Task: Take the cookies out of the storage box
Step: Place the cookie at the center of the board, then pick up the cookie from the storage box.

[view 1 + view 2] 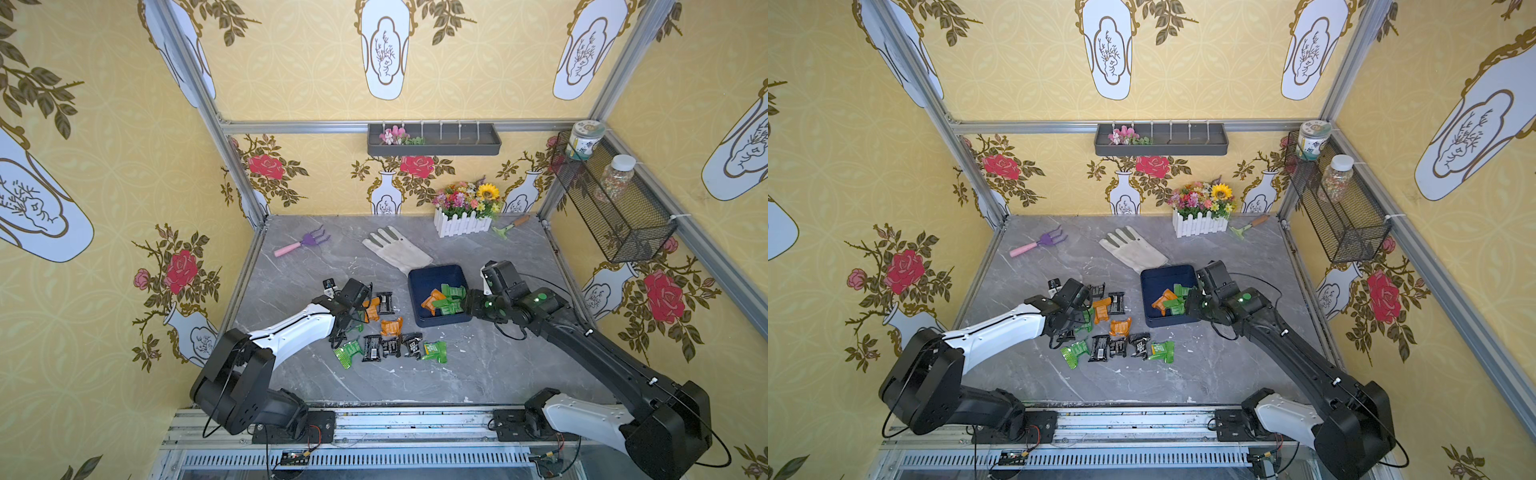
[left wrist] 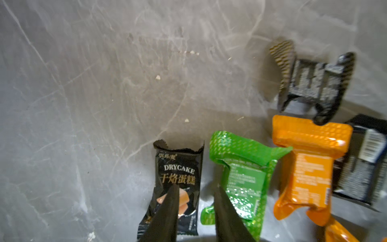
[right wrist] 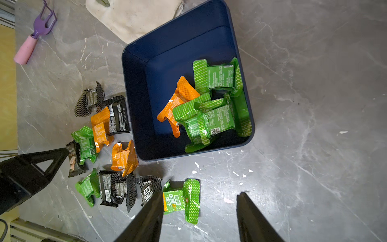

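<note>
The storage box [image 1: 432, 276] [image 1: 1165, 276] [image 3: 167, 52] is a dark blue tray right of the table's centre. Several green and orange cookies [image 1: 446, 299] [image 1: 1173, 301] [image 3: 209, 109] lie in its near right corner. More cookies [image 1: 390, 345] [image 1: 1121, 347] [image 3: 113, 188] in black, green and orange lie scattered on the table left of it. My left gripper [image 1: 347, 328] [image 1: 1075, 328] [image 2: 196, 186] is open just above a black packet [image 2: 180, 174] and a green packet [image 2: 243, 174], holding nothing. My right gripper [image 1: 461, 303] [image 1: 1187, 305] [image 3: 201, 194] hovers open and empty by the box's right side.
A white glove [image 1: 399, 249] lies behind the box, touching its far corner. A purple hand rake [image 1: 301, 243] lies at the back left. At the back right stand a white fence planter [image 1: 461, 224] and a small trowel [image 1: 509, 226]. A wire basket [image 1: 615, 203] hangs on the right wall.
</note>
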Motion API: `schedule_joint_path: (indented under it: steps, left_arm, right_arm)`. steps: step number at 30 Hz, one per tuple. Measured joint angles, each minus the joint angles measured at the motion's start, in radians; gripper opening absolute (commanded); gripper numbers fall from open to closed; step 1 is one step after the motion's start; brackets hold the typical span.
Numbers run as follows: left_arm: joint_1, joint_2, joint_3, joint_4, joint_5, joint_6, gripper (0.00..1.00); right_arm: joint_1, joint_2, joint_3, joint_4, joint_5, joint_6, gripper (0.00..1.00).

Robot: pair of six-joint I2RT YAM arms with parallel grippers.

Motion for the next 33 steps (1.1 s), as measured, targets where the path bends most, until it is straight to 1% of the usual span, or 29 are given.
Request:
schedule_joint_path:
  steps: [3,6,9,12,14,18,22,27,33]
  left_arm:
    - [0.000,-0.062,0.024,0.007,0.014,0.019,0.39]
    - [0.000,-0.145,0.044,0.061,0.049,0.033,0.41]
    - [0.000,-0.222,0.024,0.172,0.129,0.033,0.43]
    - [0.000,-0.256,-0.047,0.338,0.246,-0.011,0.44]
    - [0.000,-0.243,-0.093,0.441,0.327,-0.056,0.44]
    - [-0.005,-0.158,-0.136,0.618,0.482,-0.142,0.44]
    - [-0.028,-0.090,-0.160,0.749,0.590,-0.201,0.47]
    - [-0.074,-0.036,-0.168,0.836,0.648,-0.236,0.49]
    - [-0.117,0.051,-0.161,0.876,0.673,-0.265,0.46]
  right_arm:
    - [0.007,0.009,0.012,-0.002,0.006,-0.001,0.59]
    - [0.033,0.043,0.039,-0.003,0.009,-0.008,0.59]
    - [0.068,0.107,0.081,-0.005,0.024,-0.021,0.59]
    - [0.105,0.192,0.132,-0.008,0.037,-0.036,0.59]
    - [0.122,0.245,0.162,-0.008,0.048,-0.046,0.59]
    - [0.133,0.349,0.215,-0.011,0.061,-0.063,0.60]
    - [0.132,0.439,0.253,-0.012,0.068,-0.082,0.62]
    - [0.093,0.475,0.249,-0.014,0.087,-0.086,0.64]
    - [0.051,0.484,0.201,-0.002,0.082,-0.112,0.66]
